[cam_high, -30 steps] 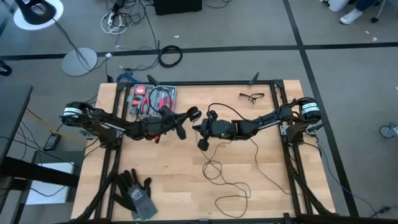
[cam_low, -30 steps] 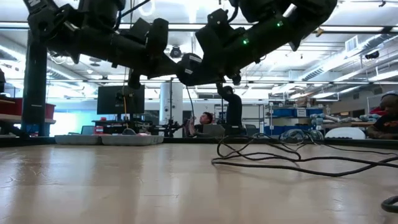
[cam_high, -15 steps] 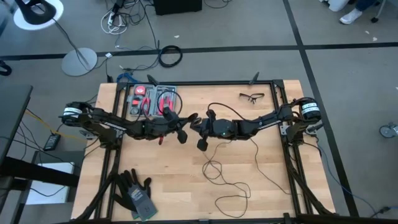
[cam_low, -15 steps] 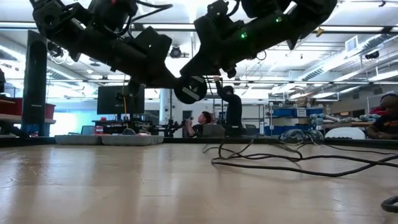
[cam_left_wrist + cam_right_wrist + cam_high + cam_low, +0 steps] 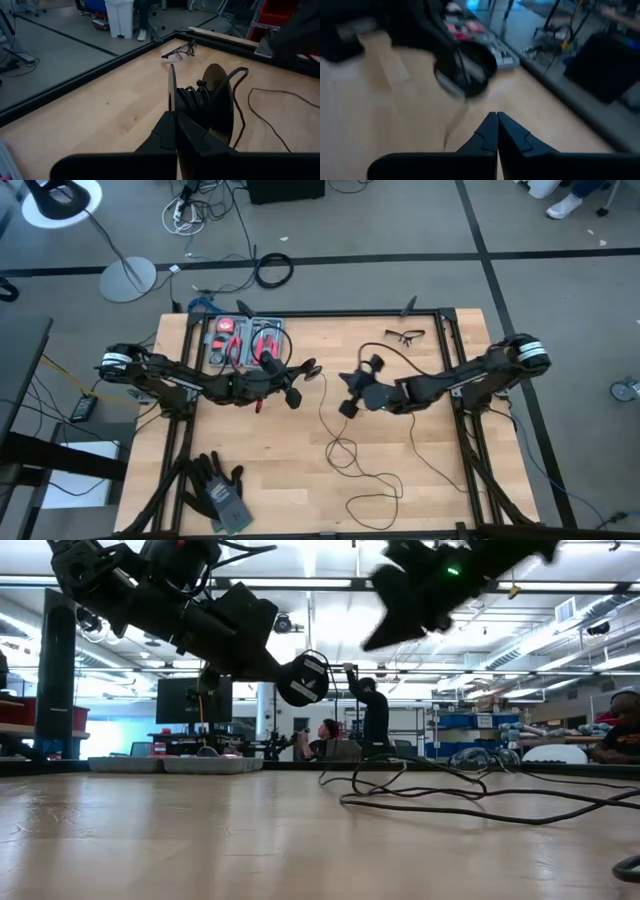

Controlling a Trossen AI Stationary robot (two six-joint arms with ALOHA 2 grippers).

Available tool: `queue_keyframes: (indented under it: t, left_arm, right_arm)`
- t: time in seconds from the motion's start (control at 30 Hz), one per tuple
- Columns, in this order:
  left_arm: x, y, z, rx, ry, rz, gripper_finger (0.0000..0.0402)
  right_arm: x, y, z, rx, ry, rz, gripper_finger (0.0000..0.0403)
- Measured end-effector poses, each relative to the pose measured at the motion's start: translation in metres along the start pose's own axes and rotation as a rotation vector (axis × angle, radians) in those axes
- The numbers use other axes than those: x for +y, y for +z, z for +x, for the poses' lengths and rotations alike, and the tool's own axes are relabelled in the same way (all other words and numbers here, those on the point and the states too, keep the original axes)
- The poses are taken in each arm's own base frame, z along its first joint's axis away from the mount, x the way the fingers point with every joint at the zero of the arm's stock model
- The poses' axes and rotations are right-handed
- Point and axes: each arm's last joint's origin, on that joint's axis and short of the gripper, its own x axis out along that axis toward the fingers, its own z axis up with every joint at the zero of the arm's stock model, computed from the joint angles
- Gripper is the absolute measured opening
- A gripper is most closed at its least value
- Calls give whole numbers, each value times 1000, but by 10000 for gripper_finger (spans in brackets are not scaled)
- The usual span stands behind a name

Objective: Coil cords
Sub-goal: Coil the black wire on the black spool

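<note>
Two tools (image 5: 308, 368) (image 5: 350, 392) apart, probably mid-table.

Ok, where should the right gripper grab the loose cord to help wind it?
Probably the single strand of cord hanging from the puck, above the loops on the table. Come from the right: the left gripper, shut on the puck, blocks the other side. The right gripper is shut, so open it first.

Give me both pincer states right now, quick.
Left pincer: shut on the rim of the small round black spool with thin black cord wound on it.
Right pincer: shut, holding nothing visible.
</note>
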Motion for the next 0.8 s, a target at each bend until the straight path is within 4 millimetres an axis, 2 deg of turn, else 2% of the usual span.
queue_keyframes:
  t: [0.13, 0.2, 0.3, 0.4, 0.6, 0.8]
  left_arm:
    - [-4, 2, -2, -26, -21, -3, 0]
    - [-6, 3, -3, -38, -34, 10, 0]
    - [-9, 3, -5, -40, -43, 22, 0]
    - [-10, 3, -6, -42, -47, 19, 0]
    - [-10, 5, -6, -66, -40, 4, 0]
    - [-10, 5, -6, -64, -37, 3, 0]
  right_arm:
    - [-10, -43, -7, 4, 23, 163, 0]
    - [-11, -66, -4, -7, 74, 272, 3]
    - [-7, -90, 5, -47, 191, 393, 14]
    - [4, -100, 17, -122, 242, 399, 34]
    - [35, -102, 47, -229, 240, 234, 94]
    - [47, -101, 65, -232, 186, 212, 142]
